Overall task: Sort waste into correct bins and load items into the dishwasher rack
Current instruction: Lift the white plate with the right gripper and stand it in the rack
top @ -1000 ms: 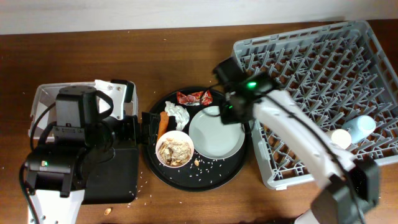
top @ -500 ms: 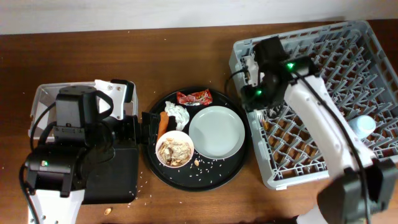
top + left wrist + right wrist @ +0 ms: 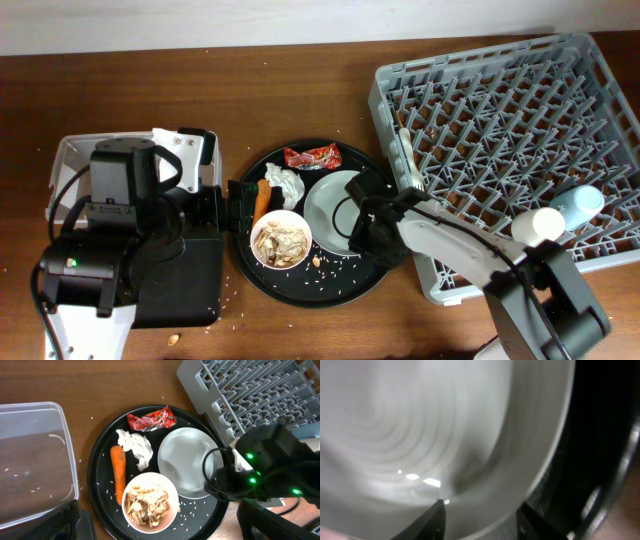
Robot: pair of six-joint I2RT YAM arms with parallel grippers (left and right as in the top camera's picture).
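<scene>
The pale plate [image 3: 335,205] lies on the round black tray [image 3: 300,292]. My right gripper [image 3: 370,228] is low at the plate's right rim, open. In the right wrist view its fingers [image 3: 485,516] straddle the rim of the plate [image 3: 420,435]. The red wrapper [image 3: 312,156], tissue [image 3: 285,183], carrot [image 3: 262,200] and the white bowl of food scraps [image 3: 281,240] share the tray. My left gripper [image 3: 155,527] is open and empty high above the tray's left edge. The grey rack [image 3: 500,90] holds a white cup [image 3: 535,222], a blue cup [image 3: 580,205] and a thin pale utensil [image 3: 406,155].
The clear tub [image 3: 68,160] and the shallow black tray [image 3: 190,290] sit at the left, largely under my left arm. Rice grains are scattered over the round tray [image 3: 200,512] and the wooden table [image 3: 230,295]. The rack's left wall stands close beside the plate.
My right arm has moved from the rack's left edge down to the plate's right rim. A thin pale utensil now lies in the rack there. The left arm has not moved.
</scene>
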